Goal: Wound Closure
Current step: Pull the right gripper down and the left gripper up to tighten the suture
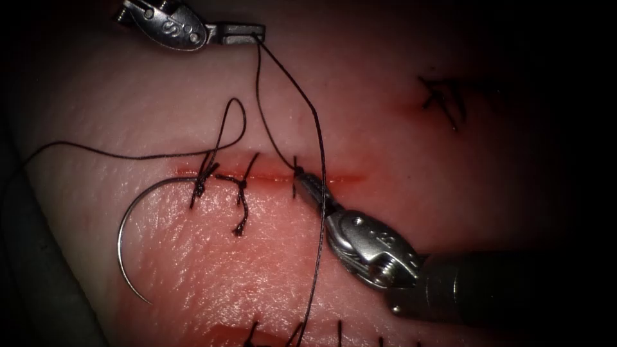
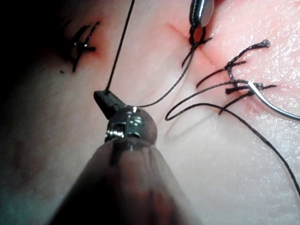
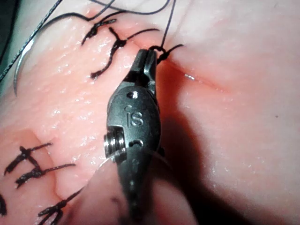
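I see the tissue [image 1: 450, 167] with its cut [image 1: 270, 175] running across it, two knotted stitches [image 1: 241, 193] already on its left part. My right tool [image 1: 302, 177] comes up from the lower right, its jaws closed on the thread [image 1: 318, 148] right at the cut, at a third stitch. My left tool [image 1: 247, 32] sits above the cut, near the tissue's far edge, jaws clamped on that same thread. The needle [image 1: 125, 225] lies free on the tissue left of the stitches, held by neither tool, its tip pointing down.
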